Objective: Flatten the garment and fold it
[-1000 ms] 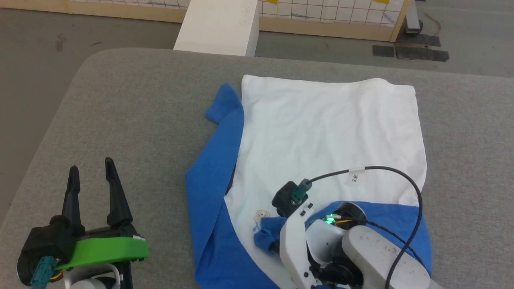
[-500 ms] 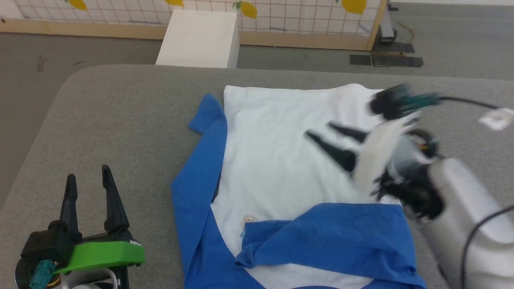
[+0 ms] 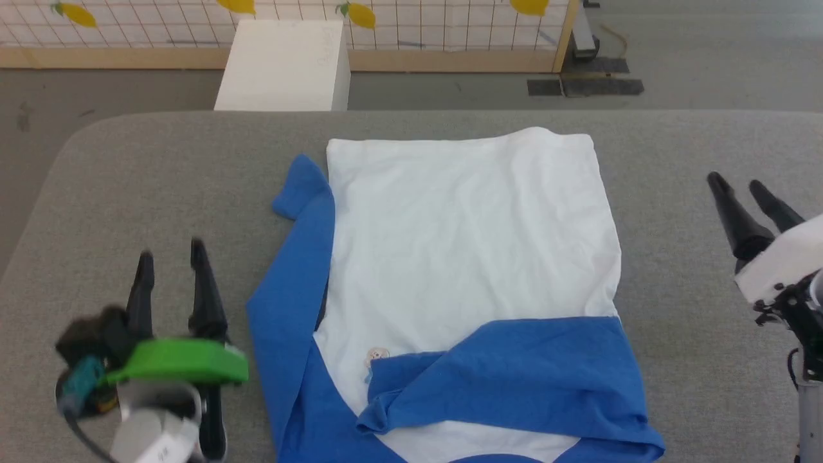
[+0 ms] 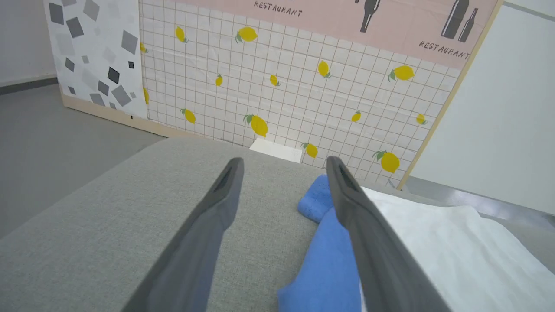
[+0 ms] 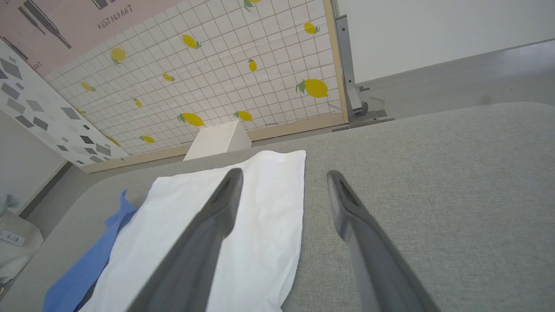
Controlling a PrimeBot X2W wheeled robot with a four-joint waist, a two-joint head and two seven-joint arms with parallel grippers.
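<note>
Where the shirt is: the T-shirt (image 3: pixel 463 257) lies flat on the gray padded table (image 3: pixel 161 167), in the middle, between your two grippers. The white bottom edge is on the far side and the neck end is near the robot.
Folded part: one blue sleeve (image 3: pixel 514 379) lies across the chest, with its end next to the little bear (image 3: pixel 376 355).
Not folded yet: the other blue sleeve (image 3: pixel 289 289) sticks out along the left side, and its far end is curled over.
What could go wrong: if you grab that long sleeve at the curled end only, it may twist or bunch up and the fold will be lumpy.
Another slip: if you pinch too deep, you may catch the white cloth under it and drag the whole shirt crooked.
One more: the folded sleeve looks loose and wrinkled, so a tug on the shirt could pull it open.
Left arm: your left gripper (image 3: pixel 170 252) is held up at the near left, just beside the long sleeve and pointing away from the robot. Its fingers are spread and hold nothing.
Right arm: your right gripper (image 3: pixel 735 183) is out to the right, well apart from the shirt. Its fingers are spread too, with nothing between them.
</note>
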